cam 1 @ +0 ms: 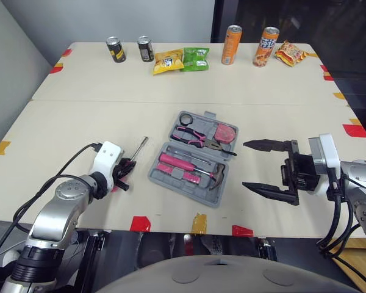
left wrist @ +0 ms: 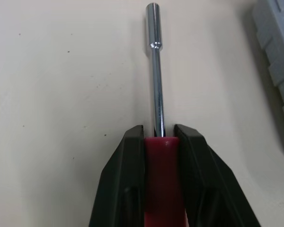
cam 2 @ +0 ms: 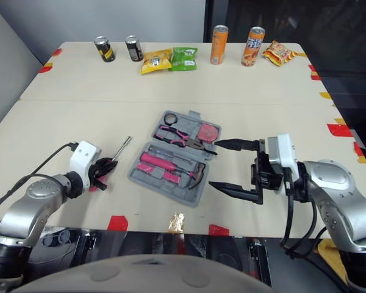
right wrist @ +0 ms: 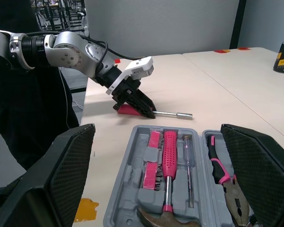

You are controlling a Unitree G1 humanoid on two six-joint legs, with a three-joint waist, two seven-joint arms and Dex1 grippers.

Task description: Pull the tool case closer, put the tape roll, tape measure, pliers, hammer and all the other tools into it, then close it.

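Observation:
The grey tool case (cam 1: 160,173) lies open in the middle of the table. It holds pink-handled pliers (cam 1: 195,138), a hammer (cam 1: 216,175), a clear-handled screwdriver (cam 1: 178,162), a red tape measure (cam 1: 226,132) and a black tape roll (cam 1: 186,118). Left of the case a nut driver (cam 1: 139,146) with a red handle lies on the table. My left gripper (cam 1: 125,168) is shut on that handle, whose chrome shaft (left wrist: 156,85) sticks out past the fingers (left wrist: 128,179). My right gripper (cam 1: 245,165) stands open just right of the case, with nothing between its fingers.
Along the table's far edge stand two dark cans (cam 1: 116,49), a yellow snack bag (cam 1: 168,61), a green one (cam 1: 196,58), two orange cans (cam 1: 232,44) and another snack bag (cam 1: 290,54). Red and yellow tape marks (cam 1: 139,223) line the front edge.

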